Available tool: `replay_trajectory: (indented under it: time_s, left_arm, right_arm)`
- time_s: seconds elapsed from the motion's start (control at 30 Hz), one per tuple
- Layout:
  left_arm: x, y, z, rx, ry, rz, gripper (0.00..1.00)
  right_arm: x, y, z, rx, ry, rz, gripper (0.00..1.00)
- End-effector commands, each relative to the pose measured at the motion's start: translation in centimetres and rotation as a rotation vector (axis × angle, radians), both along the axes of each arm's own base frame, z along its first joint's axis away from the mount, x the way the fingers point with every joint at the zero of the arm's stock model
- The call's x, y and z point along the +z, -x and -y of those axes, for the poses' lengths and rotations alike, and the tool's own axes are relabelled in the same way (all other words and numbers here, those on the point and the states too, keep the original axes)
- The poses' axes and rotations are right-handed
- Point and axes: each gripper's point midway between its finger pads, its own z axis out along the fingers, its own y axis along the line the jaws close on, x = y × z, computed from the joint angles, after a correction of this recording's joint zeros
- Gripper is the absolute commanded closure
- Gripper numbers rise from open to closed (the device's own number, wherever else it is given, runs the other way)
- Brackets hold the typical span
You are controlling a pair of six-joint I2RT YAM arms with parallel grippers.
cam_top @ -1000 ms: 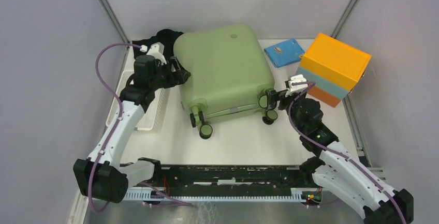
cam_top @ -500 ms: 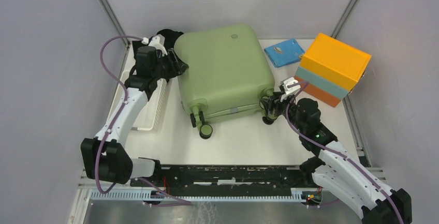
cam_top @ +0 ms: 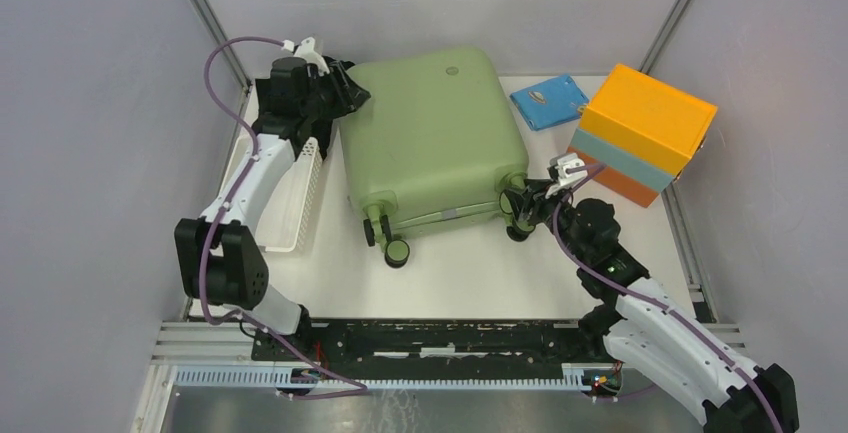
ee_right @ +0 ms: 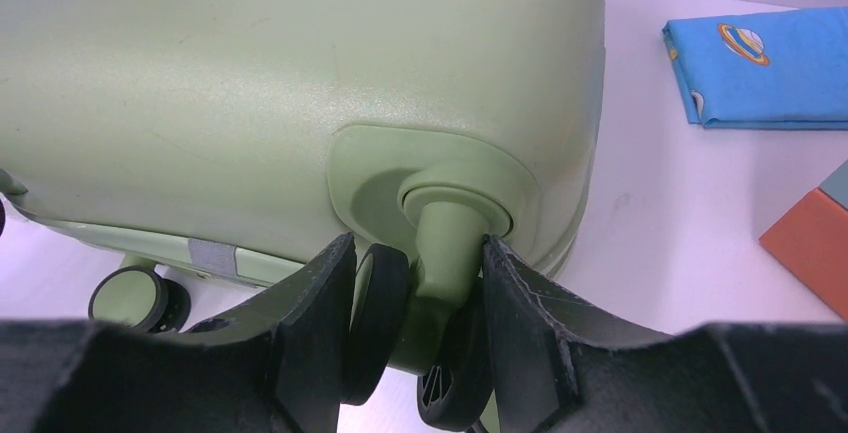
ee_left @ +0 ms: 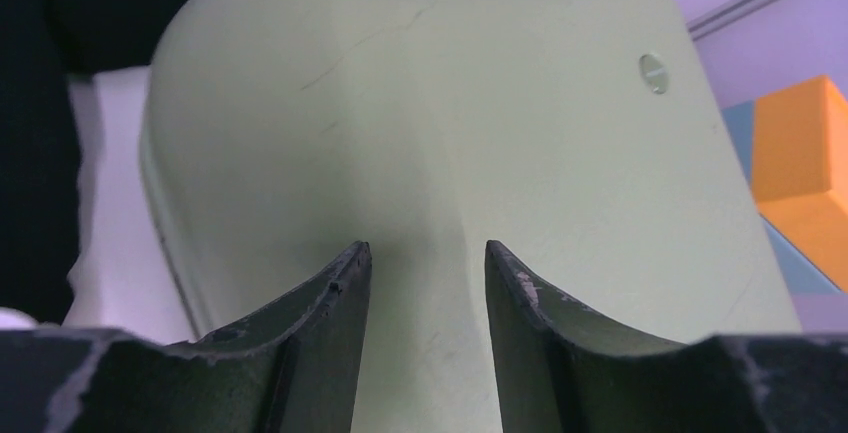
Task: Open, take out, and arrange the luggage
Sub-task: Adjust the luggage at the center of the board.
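The sage-green luggage lies flat and closed in the middle of the table, wheels toward me. My left gripper is open at its far left corner, and in the left wrist view its jaws hover over the green shell with nothing between them. My right gripper is at the near right corner. In the right wrist view it is shut around the black wheel and its green stem, under the shell.
An orange and light-blue box stands at the right. A blue folded cloth lies to the left of it. A white perforated basket sits along the left wall. Black fabric lies at the far left corner. Another wheel sticks out at the front.
My left gripper has moved away from me along the luggage's left side to its far left corner. My right gripper has shifted left and closed on the near right wheel.
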Motion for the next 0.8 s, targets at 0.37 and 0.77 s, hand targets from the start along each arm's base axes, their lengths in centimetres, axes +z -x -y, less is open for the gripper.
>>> replay_trajectory:
  time_s: [0.37, 0.77]
  left_arm:
    - [1.4, 0.6, 1.3, -0.070, -0.092, 0.002, 0.41]
    - [2.0, 4.2, -14.3, 0.445, -0.105, 0.049, 0.53]
  right_arm:
    - [0.1, 5.0, -7.3, 0.282, -0.044, -0.030, 0.43]
    - [3.5, 4.5, -5.1, 0.208, 0.010, 0.097, 0.16]
